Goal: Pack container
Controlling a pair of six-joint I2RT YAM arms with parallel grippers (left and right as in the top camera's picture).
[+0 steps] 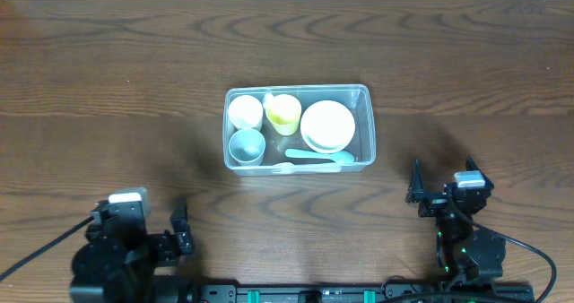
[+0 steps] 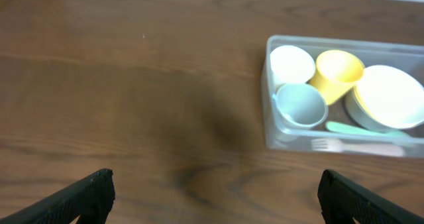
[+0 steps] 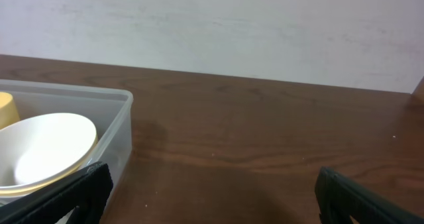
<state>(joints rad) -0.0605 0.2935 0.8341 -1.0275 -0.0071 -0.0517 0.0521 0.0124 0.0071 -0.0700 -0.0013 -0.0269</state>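
Note:
The clear plastic container (image 1: 363,124) sits at the table's middle. Inside are a white cup (image 1: 244,111), a yellow cup (image 1: 284,114), a grey-blue cup (image 1: 247,145), stacked white bowls (image 1: 327,126), a light blue spoon (image 1: 319,157) and a white fork (image 1: 291,168). The left wrist view shows the container (image 2: 273,128) at upper right, the right wrist view shows its corner (image 3: 122,128) at the left. My left gripper (image 1: 179,227) is open and empty near the front left edge. My right gripper (image 1: 444,188) is open and empty near the front right.
The dark wood table (image 1: 108,88) stretches around the container. A pale wall (image 3: 232,25) stands beyond the table's far edge in the right wrist view.

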